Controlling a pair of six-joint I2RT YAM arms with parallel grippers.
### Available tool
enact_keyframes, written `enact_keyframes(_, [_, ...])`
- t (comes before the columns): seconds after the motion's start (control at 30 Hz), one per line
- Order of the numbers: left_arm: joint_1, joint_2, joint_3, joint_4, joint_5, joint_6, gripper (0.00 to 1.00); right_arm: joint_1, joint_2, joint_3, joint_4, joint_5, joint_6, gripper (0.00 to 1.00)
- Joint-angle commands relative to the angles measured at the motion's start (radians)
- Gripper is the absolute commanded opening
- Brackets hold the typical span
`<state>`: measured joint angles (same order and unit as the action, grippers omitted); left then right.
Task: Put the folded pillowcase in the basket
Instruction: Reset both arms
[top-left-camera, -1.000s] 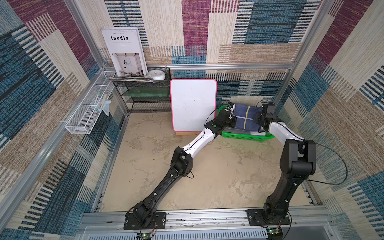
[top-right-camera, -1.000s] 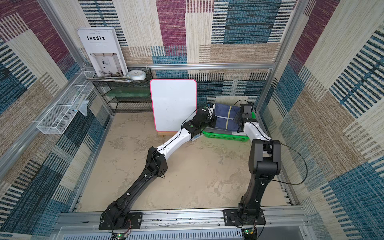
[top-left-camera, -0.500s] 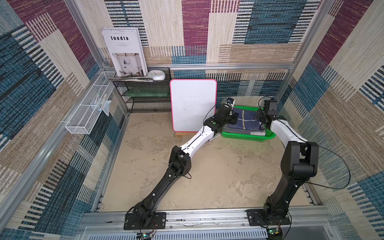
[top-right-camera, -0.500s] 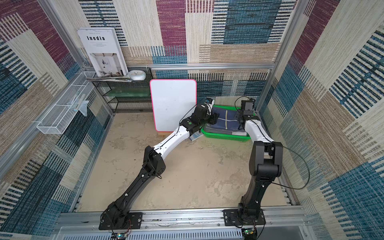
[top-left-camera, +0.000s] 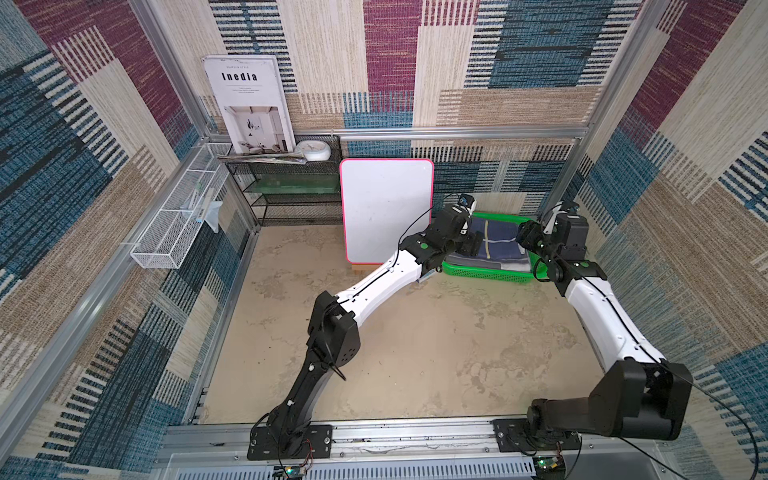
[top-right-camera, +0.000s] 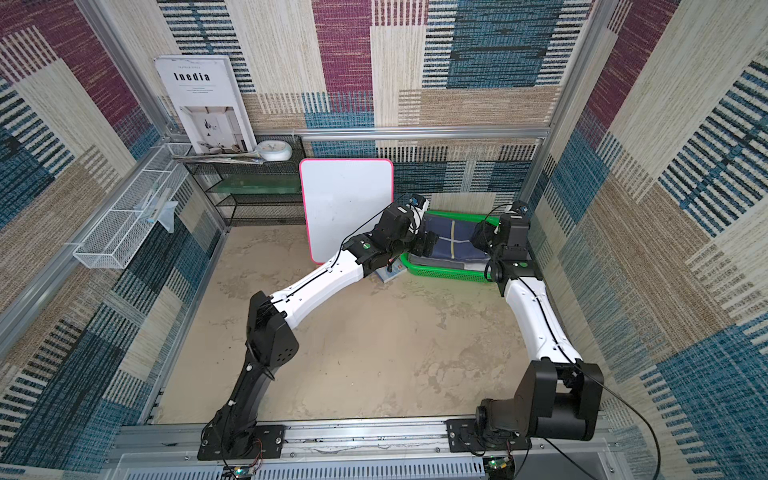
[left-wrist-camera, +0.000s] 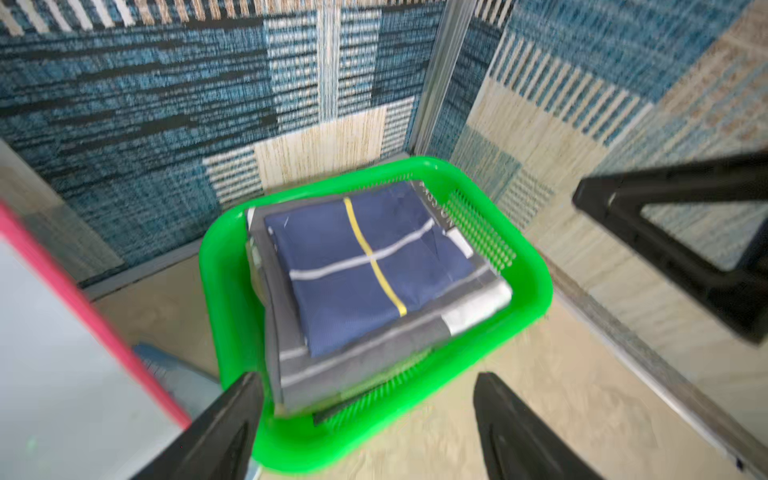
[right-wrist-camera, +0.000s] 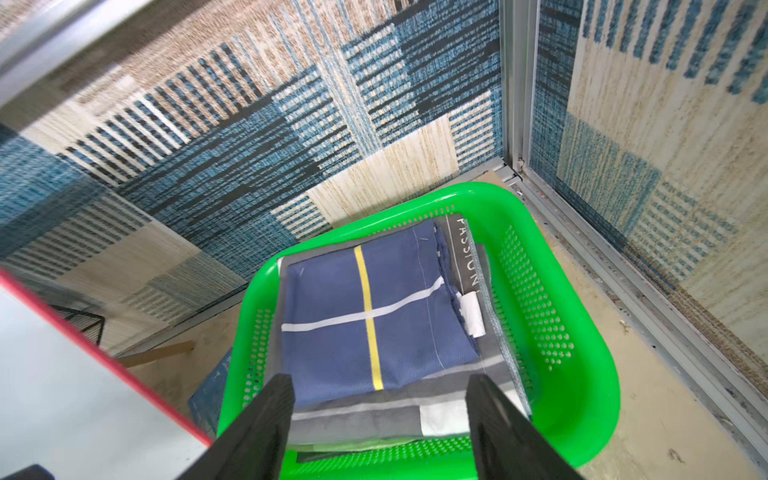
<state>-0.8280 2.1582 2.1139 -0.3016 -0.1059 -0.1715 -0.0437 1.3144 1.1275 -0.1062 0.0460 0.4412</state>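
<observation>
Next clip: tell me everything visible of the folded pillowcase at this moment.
The folded pillowcase is a flat stack of woven-looking cloth: navy on top, crossed by one yellow and one white stripe, over grey layers with paler bands and a small white tag. It lies level inside the green basket, filling most of it. The left gripper and right gripper have open jaws well above and back from it, holding nothing.

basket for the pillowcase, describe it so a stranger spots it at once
In the far right floor corner, just right of the pink-edged whiteboard, sits the basket, holding folded navy and grey cloth. It alone is bright green perforated plastic; the wire tray is white, the shelf black.
</observation>
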Motion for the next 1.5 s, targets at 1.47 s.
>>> enact_keyframes(1.47, [0.726, -0.702, -1.723, 1.097, -0.297, 0.166, 0.99, 0.022, -0.035, -0.883, 1.098, 0.219, -0.368, 0.97])
